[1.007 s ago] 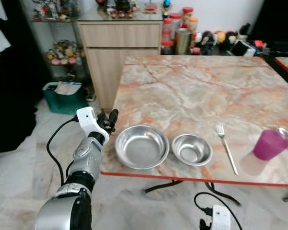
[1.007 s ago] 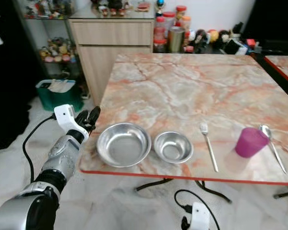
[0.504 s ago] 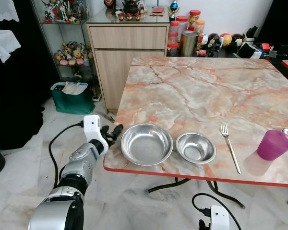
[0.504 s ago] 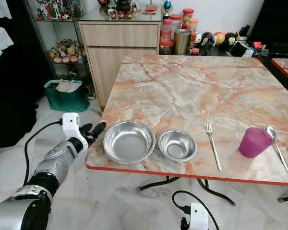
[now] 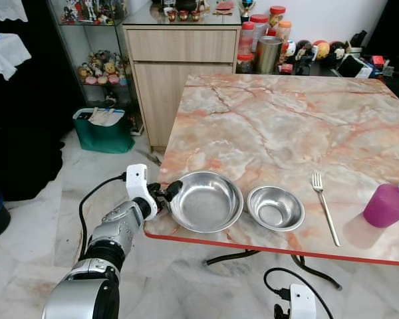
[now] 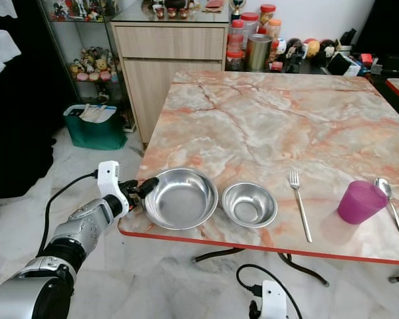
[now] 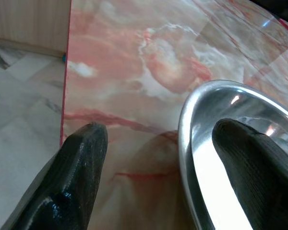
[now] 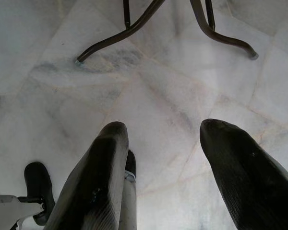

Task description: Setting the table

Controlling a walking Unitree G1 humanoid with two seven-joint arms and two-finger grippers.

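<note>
The left gripper (image 7: 153, 163) is seen at the near left corner of the marble tabletop (image 5: 279, 126), with its jaws spread apart astride the rim of the large steel bowl (image 5: 206, 201). In the left wrist view one finger (image 7: 252, 167) is placed inside the bowl, over its shiny inner wall, while the other finger (image 7: 79, 172) is set outside the rim, above bare marble near the red table edge. The rim is thus found between the jaws; whether it is touched by either finger cannot be told.

Just beyond the large bowl, on the side away from the jaws, a small steel bowl (image 5: 275, 207) is placed, close beside it but apart. Farther along the same front edge a fork (image 5: 325, 206) is laid, then a purple cup (image 6: 362, 201), and past the cup a spoon (image 6: 389, 206).

The right gripper (image 8: 163, 177) is hung low beside the robot over the pale tiled floor (image 8: 149, 81), its jaws held open and nothing between them; a dark table leg (image 8: 134, 26) is seen ahead of it.

A wooden cabinet (image 5: 179, 73) is stood behind the tabletop.
</note>
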